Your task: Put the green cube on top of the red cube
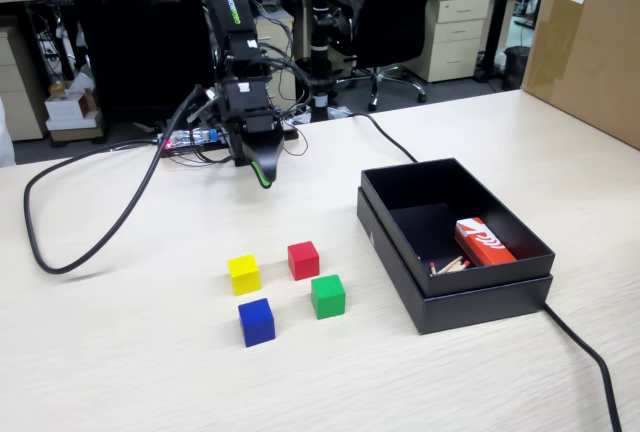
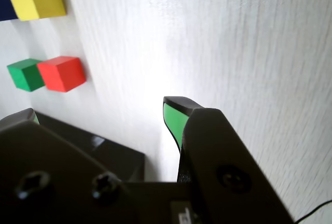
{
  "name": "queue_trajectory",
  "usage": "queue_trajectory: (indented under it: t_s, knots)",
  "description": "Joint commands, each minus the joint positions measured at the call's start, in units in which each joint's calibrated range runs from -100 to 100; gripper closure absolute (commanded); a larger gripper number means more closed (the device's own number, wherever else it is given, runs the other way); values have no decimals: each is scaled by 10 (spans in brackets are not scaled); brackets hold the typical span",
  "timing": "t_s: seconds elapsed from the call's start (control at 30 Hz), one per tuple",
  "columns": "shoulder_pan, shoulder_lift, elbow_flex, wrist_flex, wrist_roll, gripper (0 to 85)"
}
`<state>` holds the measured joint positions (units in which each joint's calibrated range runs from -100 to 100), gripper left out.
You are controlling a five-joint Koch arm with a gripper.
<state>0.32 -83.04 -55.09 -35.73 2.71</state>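
The green cube (image 1: 327, 295) sits flat on the pale wooden table, just right of and nearer than the red cube (image 1: 303, 260); the two stand slightly apart. My gripper (image 1: 259, 169) hangs above the table behind them, well clear of both, pointing down. In the wrist view the green cube (image 2: 23, 74) and red cube (image 2: 62, 73) lie side by side at the upper left. There my gripper (image 2: 101, 111) stands open, with the black box's corner and some table showing between its green-padded fingers (image 2: 174, 117).
A yellow cube (image 1: 243, 274) and a blue cube (image 1: 256, 321) stand left of the pair. A black open box (image 1: 398, 247) holding a red-and-white carton (image 1: 483, 242) lies to the right. Black cables (image 1: 120, 217) cross the table on the left. A cardboard box (image 1: 590, 42) stands at the far right.
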Motion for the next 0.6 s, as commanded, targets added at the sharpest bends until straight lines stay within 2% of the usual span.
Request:
queue_trajectory:
  t_s: [0.0, 0.13, 0.33, 0.57]
  knots:
    - [5, 58, 127, -85, 2, 382]
    - [5, 146, 275, -155, -9, 383]
    - [0, 310, 454, -161, -21, 382]
    - [3, 506, 636, -161, -21, 383]
